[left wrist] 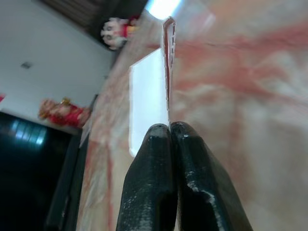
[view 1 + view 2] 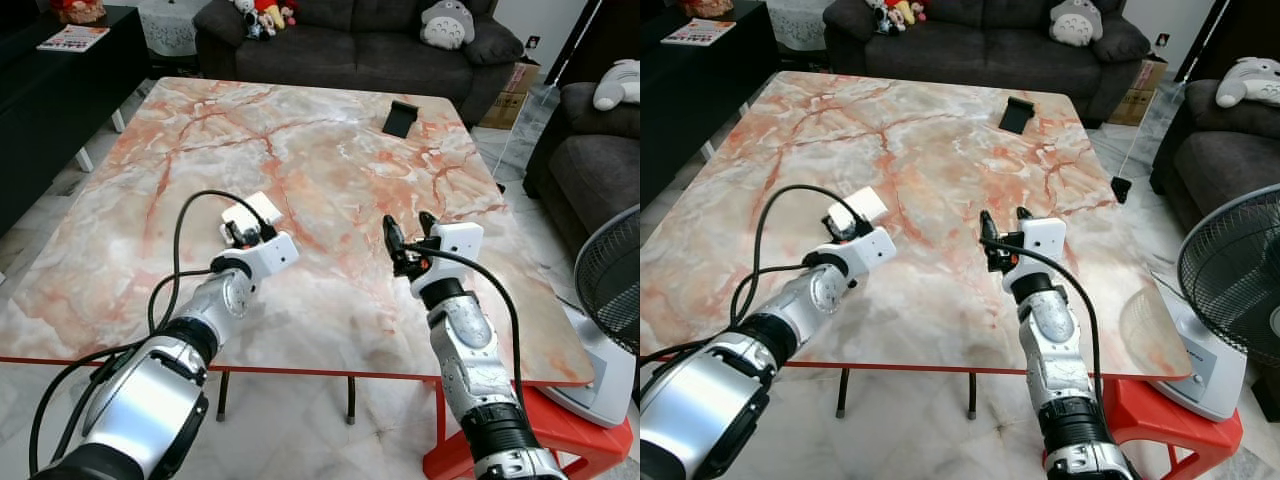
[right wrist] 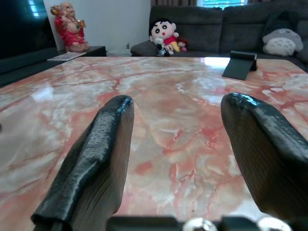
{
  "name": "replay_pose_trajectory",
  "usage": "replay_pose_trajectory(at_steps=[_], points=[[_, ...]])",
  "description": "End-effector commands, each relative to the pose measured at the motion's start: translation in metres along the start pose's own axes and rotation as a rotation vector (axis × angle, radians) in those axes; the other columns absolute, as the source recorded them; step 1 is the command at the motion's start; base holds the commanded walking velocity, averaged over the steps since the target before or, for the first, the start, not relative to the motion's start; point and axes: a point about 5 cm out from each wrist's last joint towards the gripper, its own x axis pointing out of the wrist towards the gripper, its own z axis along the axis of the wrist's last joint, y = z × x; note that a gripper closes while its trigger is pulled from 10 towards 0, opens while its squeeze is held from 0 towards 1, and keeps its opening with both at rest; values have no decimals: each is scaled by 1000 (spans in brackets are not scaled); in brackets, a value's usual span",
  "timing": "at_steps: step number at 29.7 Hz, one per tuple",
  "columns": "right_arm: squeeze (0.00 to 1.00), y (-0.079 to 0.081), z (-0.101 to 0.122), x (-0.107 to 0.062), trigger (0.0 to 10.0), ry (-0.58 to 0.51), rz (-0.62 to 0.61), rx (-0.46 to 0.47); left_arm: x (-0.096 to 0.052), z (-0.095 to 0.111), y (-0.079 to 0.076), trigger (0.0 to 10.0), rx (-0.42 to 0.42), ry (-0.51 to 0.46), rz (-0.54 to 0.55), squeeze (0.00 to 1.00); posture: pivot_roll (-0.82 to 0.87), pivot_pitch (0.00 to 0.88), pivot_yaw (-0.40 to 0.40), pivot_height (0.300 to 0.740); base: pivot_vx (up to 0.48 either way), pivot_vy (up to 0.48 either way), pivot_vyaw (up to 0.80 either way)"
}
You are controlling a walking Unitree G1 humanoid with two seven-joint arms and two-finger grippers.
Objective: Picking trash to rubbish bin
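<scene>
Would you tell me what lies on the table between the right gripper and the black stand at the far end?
Nothing: in the right wrist view, bare marble table stretches from the open right gripper to the black stand.

Bright daylight, blurred left wrist view

Broad marble table lies open; a black stand interrupts its far edge.

One marble table. One white card near-left, one black stand far-right. Two grippers: left, right. One fan, one red stool, two sofas.
</scene>
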Motion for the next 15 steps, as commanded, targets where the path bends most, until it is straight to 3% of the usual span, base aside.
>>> replay_pose_trajectory(at_steps=[1, 2, 3, 6, 9, 12, 15], points=[[0, -1, 4, 1, 10000, -14, -6, 1, -1, 5, 7, 3647, -120, -39, 85, 0, -149, 65, -104, 740, 0, 0, 0], [0, -1, 4, 2, 10000, -20, -9, 5, -2, 6, 8, 10000, -177, -51, 106, 0, -149, 65, -104, 740, 0, 0, 0], [0, -1, 5, 2, 10000, -27, -12, 9, -4, 6, 7, 10000, -290, -58, 117, 0, -149, 65, -104, 740, 0, 0, 0], [0, -1, 6, 2, 10000, -37, -21, 14, -12, 6, 2, 10000, -526, -81, 131, 0, -138, 63, -97, 740, 0, 0, 0], [0, -1, 6, 3, 10000, -42, -31, 18, -18, 7, -2, 10000, -697, -92, 157, 0, -138, 63, -97, 740, 0, 0, 0], [0, -2, 5, 3, 10000, -40, -46, 16, -25, 7, -3, 10000, -768, -116, 207, 0, -134, 63, -95, 740, 0, 0, 0], [0, -4, 5, 3, 10000, -44, -58, 15, -30, 12, -2, 10000, -768, -172, 228, 0, -129, 61, -97, 740, 0, 0, 0]])
